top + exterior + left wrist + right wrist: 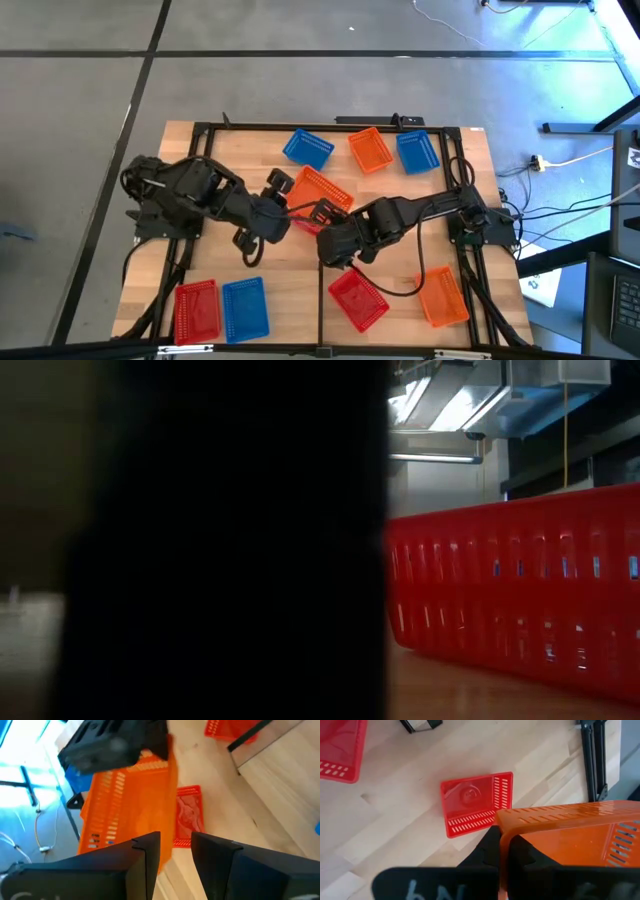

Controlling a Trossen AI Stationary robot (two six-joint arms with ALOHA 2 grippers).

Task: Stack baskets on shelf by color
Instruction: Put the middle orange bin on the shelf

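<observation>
Table (300, 262) mid-front bare betw corner baskets, back edge crowded w/ blue (307, 147), orange (371, 150), blue (417, 151); right gripper (322, 212) reaches in from right edge, clenched on rim of orange basket (318, 191) at centre, left gripper (272, 203) released, fingers spread beside it.

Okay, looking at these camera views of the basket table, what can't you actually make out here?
- Low view: a dark shape up close blocks the left half; only one red basket shows.
- High view: the arms cover much of the middle orange basket and both grippers' fingertips.
- Left wrist view: the right gripper is a blur, hiding that basket's far end.
</observation>
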